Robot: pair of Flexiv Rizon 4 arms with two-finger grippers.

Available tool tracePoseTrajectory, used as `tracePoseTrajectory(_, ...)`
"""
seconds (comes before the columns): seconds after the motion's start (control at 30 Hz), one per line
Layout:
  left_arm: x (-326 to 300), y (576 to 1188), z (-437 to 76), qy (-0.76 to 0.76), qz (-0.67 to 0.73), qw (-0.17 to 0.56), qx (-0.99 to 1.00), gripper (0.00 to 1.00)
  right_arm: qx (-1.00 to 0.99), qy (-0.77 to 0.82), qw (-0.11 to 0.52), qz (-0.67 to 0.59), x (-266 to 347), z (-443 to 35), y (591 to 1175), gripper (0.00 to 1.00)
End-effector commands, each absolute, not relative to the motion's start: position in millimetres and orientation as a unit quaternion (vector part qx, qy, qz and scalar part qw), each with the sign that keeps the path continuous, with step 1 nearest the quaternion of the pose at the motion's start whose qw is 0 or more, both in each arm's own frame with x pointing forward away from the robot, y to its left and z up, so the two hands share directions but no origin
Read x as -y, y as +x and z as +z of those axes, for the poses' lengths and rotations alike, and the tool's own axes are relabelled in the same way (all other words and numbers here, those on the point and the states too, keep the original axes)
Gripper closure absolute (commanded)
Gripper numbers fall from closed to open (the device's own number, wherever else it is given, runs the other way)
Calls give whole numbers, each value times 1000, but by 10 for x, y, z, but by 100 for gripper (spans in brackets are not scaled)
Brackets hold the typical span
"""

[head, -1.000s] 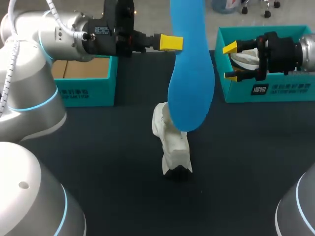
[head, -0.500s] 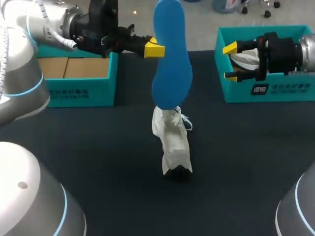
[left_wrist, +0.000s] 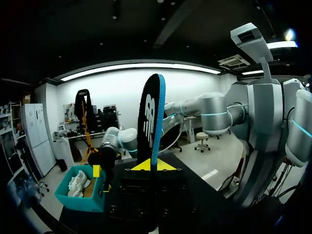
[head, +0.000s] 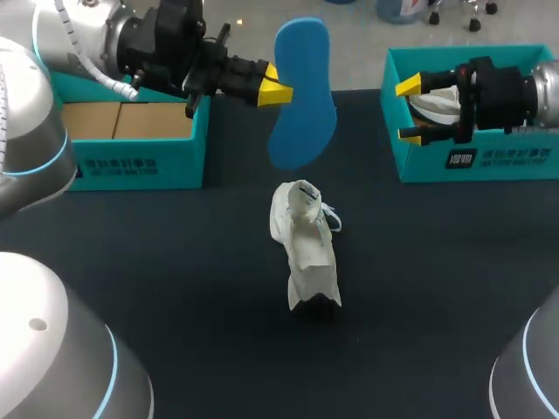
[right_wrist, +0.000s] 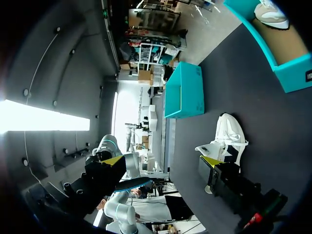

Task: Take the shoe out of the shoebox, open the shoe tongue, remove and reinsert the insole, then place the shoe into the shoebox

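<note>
My left gripper (head: 276, 86) is shut on the blue insole (head: 302, 94) and holds it upright in the air, above and beyond the white shoe (head: 306, 249). The insole hangs clear of the shoe. In the left wrist view the insole (left_wrist: 151, 117) stands edge-on between the yellow tips of the gripper (left_wrist: 151, 165). The shoe sits on the dark table's middle with its mouth pulled open and laces loose, and it also shows in the right wrist view (right_wrist: 228, 132). My right gripper (head: 408, 110) hangs open and empty over the right shoebox (head: 476, 159).
The right teal shoebox has another white shoe (head: 434, 103) inside. A second teal shoebox (head: 140, 161) with a cardboard bottom stands at the left, under my left arm. Dark table (head: 201, 288) lies around the shoe.
My left gripper has moved the insole, already out of the shoe, left and away from the camera. The shoe's mouth now shows. The right arm stayed still.
</note>
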State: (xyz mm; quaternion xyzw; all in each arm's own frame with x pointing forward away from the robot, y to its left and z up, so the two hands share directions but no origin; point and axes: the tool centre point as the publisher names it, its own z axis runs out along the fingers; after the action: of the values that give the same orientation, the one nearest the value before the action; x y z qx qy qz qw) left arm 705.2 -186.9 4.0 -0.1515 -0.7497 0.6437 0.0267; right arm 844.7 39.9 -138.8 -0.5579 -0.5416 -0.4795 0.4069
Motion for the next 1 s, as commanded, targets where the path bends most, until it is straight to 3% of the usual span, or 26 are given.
tracePoseTrajectory(0.03,1898,7146,-154,-338,594,-175,709,100,541,-559,407,-479,-409,-1392,8450,0)
tracePoseTrajectory(0.33,1991,7284,-377,-541,479,-322,612,100,541,-559,407,-479,-409,-1392,8450,0)
tracePoseTrajectory(0.77,1991,7284,-377,-541,479,-322,612,100,541,-559,407,-479,-409,-1392,8450,0)
tracePoseTrajectory(1.0,2061,7380,-770,-630,345,-400,569,100,541,-559,407,-479,-409,-1392,8450,0)
